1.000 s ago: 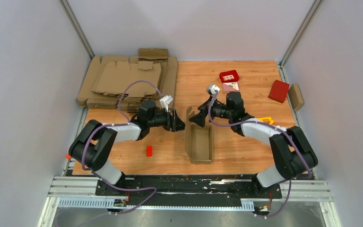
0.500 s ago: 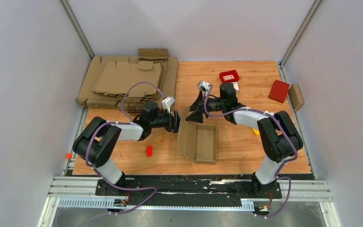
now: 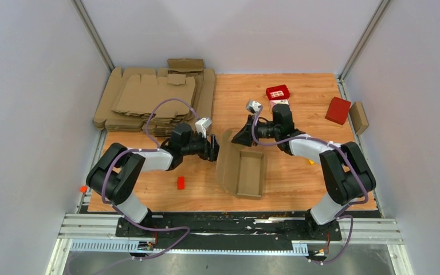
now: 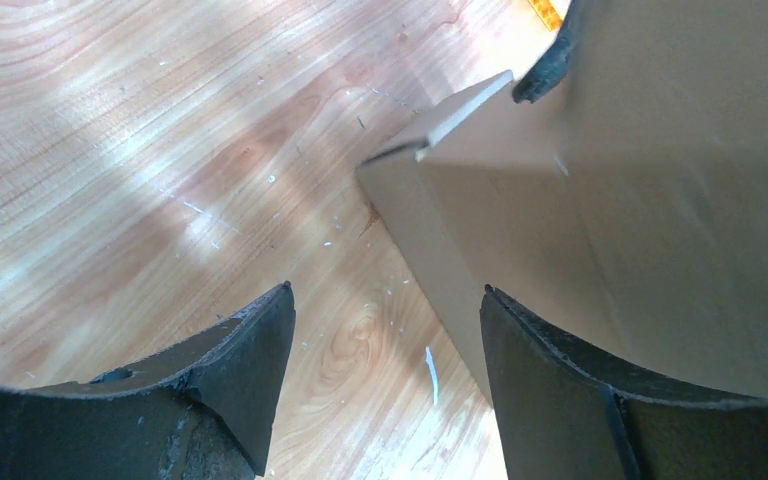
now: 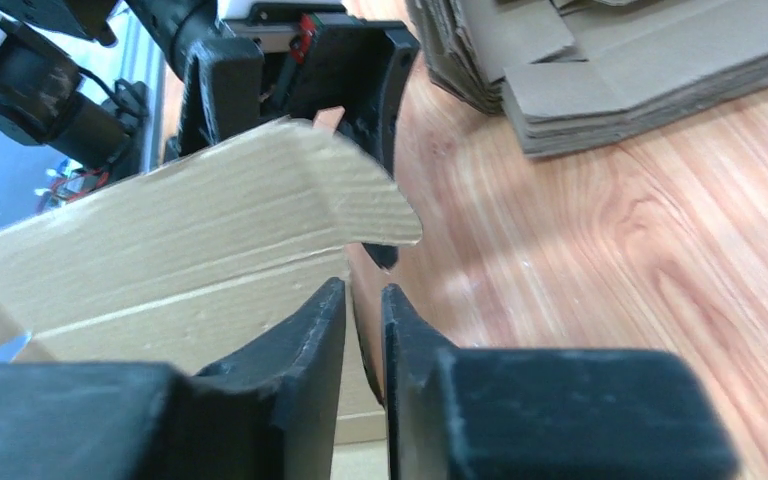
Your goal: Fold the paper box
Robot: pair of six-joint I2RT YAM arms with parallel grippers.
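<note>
The paper box (image 3: 250,173) lies open-topped on the wooden table between the two arms, with its left side panel (image 3: 225,163) leaning outward. My right gripper (image 3: 238,138) is at the box's far left corner. In the right wrist view its jaws (image 5: 364,287) stand nearly together on the thin edge of a cardboard wall (image 5: 180,250). My left gripper (image 3: 213,148) is open just left of the leaning panel. In the left wrist view its fingers (image 4: 387,292) are wide apart over bare wood, and the box's panel (image 4: 640,180) lies against the right finger.
A pile of flat cardboard blanks (image 3: 154,97) fills the far left corner. Red boxes (image 3: 278,91) (image 3: 338,110) and a small brown box (image 3: 358,117) sit at the far right. A small red piece (image 3: 180,182) lies near the front left of the box.
My right gripper went from wide open to nearly shut on the box's far corner. The box slid slightly right and its left panel leaned outward. The left gripper barely moved.
</note>
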